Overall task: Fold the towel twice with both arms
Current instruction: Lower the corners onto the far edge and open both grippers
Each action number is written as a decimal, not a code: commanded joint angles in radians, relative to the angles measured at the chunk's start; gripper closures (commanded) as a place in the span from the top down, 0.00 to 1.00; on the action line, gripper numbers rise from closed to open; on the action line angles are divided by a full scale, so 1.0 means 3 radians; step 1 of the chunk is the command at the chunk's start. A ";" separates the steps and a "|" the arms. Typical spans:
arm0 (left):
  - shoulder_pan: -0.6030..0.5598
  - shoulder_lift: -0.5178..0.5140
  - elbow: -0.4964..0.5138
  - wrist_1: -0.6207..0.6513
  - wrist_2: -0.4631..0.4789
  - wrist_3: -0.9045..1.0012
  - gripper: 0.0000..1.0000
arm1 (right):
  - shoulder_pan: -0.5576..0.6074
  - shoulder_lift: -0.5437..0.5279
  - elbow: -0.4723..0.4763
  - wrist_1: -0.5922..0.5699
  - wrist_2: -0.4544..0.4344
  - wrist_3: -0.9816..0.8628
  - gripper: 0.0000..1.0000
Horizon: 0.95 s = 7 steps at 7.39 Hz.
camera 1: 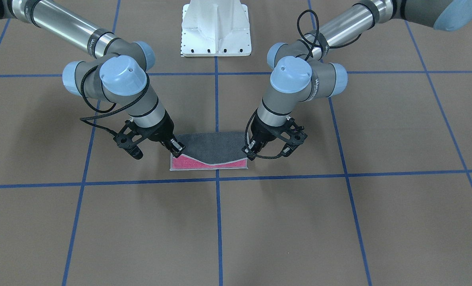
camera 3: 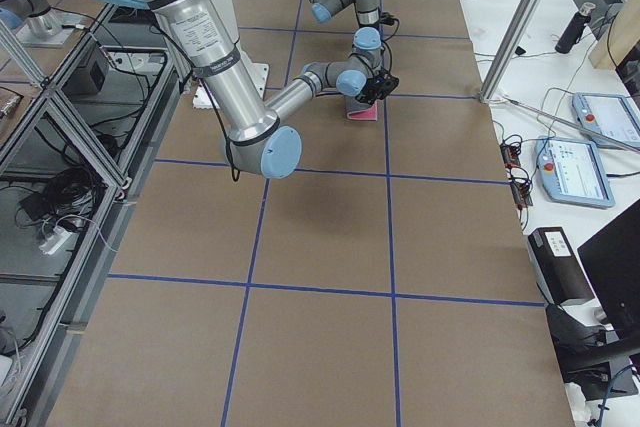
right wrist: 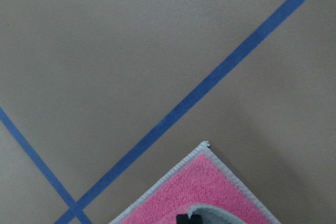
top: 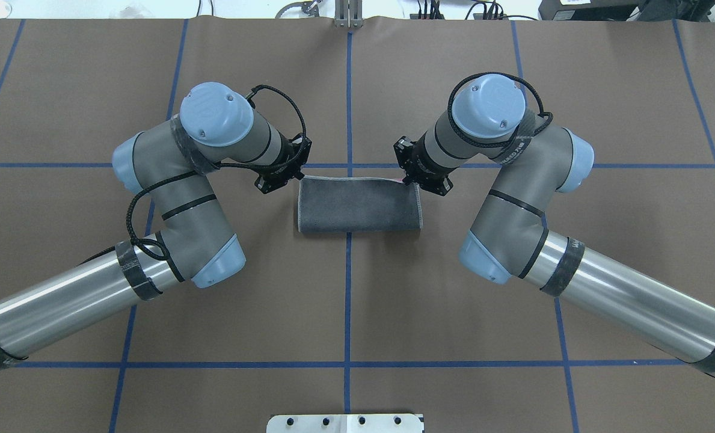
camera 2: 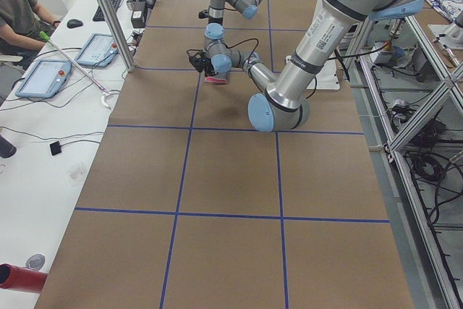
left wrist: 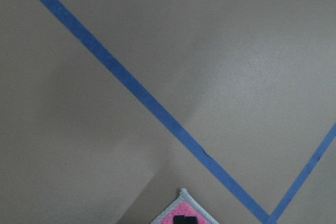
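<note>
Brown-papered table [top: 62, 90], towel [top: 357, 204] sitting dead centre, left gripper [camera 1: 251, 154] and right gripper [camera 1: 177, 150] look clamped on its 10 and 2 o'clock corners from overhead, probably so the grey half lays square over the pink.

I see the towel [camera 1: 216, 147] dark grey on its upper face and bright pink on the strip that shows below it, with a pale grey stitched hem along the edge. The table cover [camera 1: 283, 226] is plain matte brown, and blue tape lines [camera 1: 219, 222] divide it in a grid of large squares. The left arm [camera 1: 341, 27] and the right arm [camera 1: 61, 20] have both shiny silver tubes, grey joints and light blue caps, and black braided cables [top: 129, 216] loop beside them. The left gripper [camera 1: 250, 153] and the right gripper [camera 1: 177, 150] are black. The pedestal base [camera 1: 216, 28] is white.
</note>
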State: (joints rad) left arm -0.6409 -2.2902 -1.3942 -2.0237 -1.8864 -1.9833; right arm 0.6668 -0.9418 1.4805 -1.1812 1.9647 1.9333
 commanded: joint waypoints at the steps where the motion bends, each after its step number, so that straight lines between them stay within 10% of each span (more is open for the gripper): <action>1: -0.0001 -0.0066 0.0096 -0.0050 0.0004 0.0005 0.00 | 0.0001 0.0000 -0.0026 0.0000 0.0001 -0.0012 0.00; 7: -0.0047 -0.0082 0.0137 -0.0070 0.0004 0.0005 0.12 | 0.0001 -0.0031 -0.0042 0.0000 -0.0004 -0.0007 0.09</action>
State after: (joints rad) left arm -0.6511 -2.3147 -1.3531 -2.0448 -1.8853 -1.9819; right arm 0.6673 -0.9493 1.4683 -1.1812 1.9641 1.9311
